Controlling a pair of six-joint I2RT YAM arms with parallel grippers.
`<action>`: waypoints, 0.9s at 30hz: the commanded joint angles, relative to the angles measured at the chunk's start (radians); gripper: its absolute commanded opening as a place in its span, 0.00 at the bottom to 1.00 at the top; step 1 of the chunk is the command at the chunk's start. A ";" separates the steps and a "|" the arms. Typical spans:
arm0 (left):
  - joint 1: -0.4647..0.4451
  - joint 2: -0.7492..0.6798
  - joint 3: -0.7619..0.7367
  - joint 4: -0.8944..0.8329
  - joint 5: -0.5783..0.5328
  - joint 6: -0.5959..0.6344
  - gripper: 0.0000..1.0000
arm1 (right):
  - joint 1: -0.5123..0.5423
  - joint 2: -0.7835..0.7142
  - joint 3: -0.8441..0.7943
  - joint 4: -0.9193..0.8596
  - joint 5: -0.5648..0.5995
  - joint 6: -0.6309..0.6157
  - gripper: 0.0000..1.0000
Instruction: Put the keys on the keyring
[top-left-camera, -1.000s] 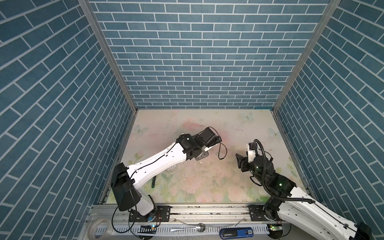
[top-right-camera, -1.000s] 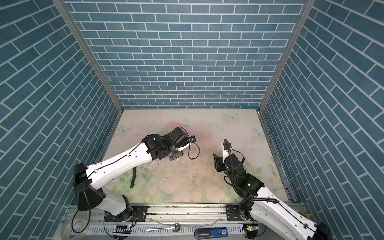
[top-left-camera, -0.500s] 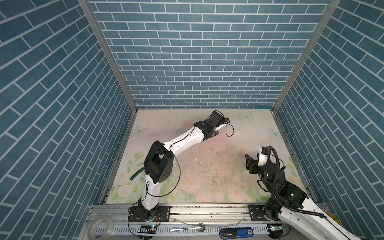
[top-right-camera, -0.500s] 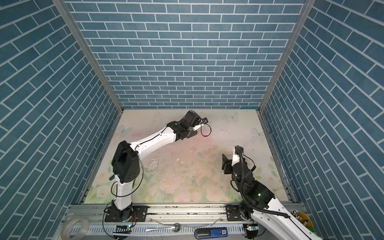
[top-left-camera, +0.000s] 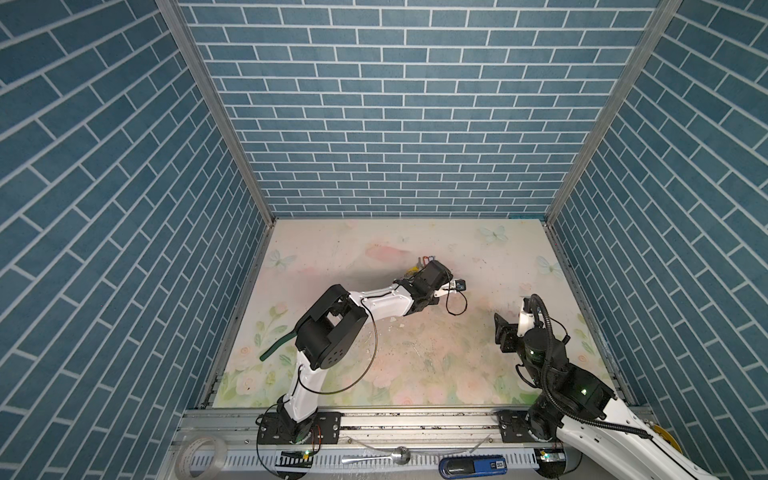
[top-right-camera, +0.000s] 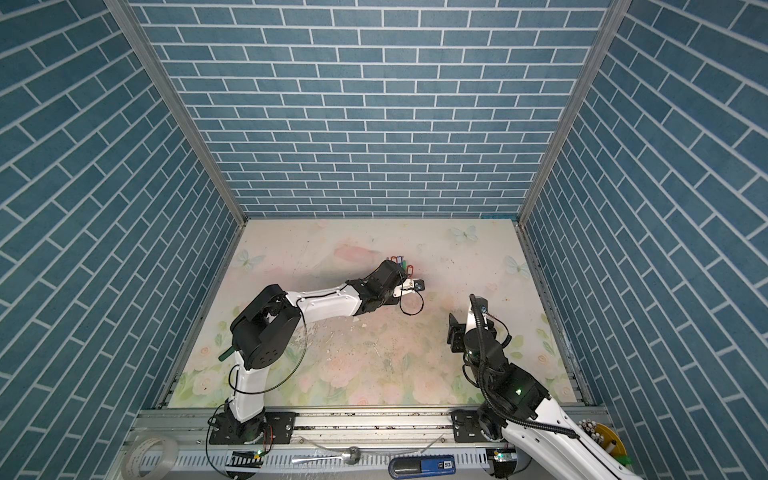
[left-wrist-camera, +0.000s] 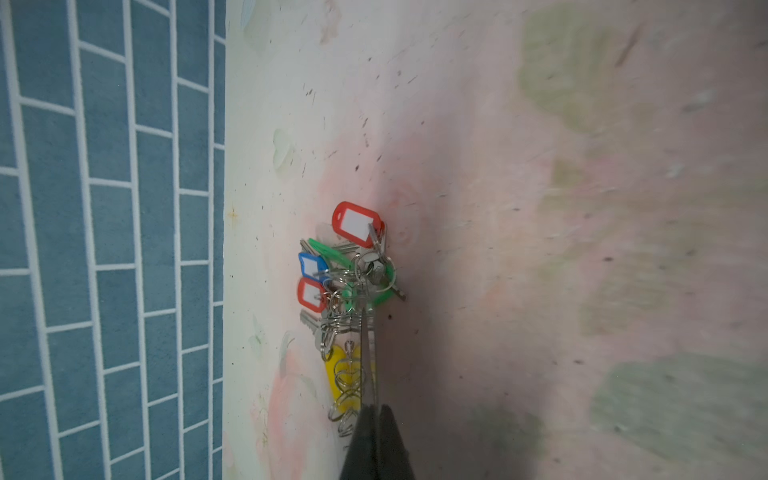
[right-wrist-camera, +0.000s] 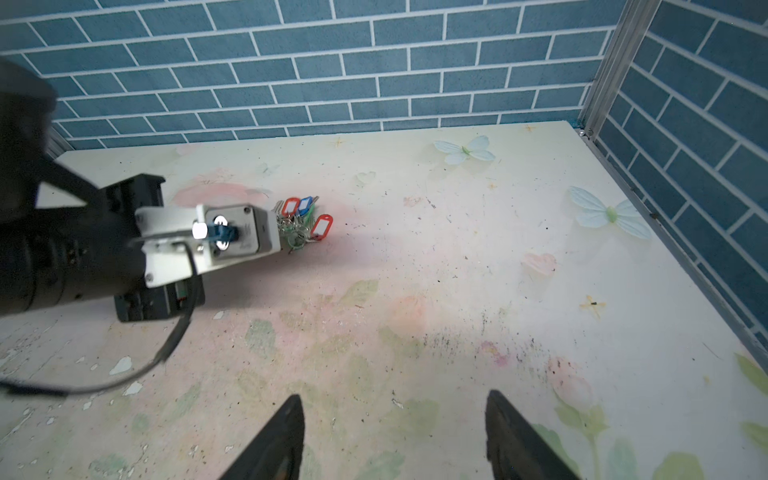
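Note:
The keyring shows edge-on as a thin dark strip in the left wrist view, lined with a chain of small silver rings. My left gripper is shut on that strip. The keys bunch at its far end, with red, blue, green and yellow tags. In both top views the bunch peeks out behind the left wrist, in the back half of the table. My right gripper stands open and holds nothing, at the right. From there the keys show past the left wrist camera.
A green stick lies by the left wall. On the front rail are a clear tape roll, a spoon and a blue box. Tiled walls close in the floral table on three sides.
The left arm swung from mid-table to the back, then came a little nearer. The right arm drew back toward the front right, its jaws slightly wider.

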 joint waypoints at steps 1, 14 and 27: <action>-0.035 -0.080 -0.092 0.011 0.004 0.001 0.09 | -0.001 0.036 0.012 0.039 0.032 -0.049 0.69; -0.104 -0.503 -0.432 0.083 0.011 -0.259 0.62 | -0.072 0.251 0.161 -0.021 0.168 -0.052 0.82; 0.363 -0.756 -0.607 0.127 -0.261 -0.666 1.00 | -0.440 0.640 0.091 0.556 0.200 -0.351 0.93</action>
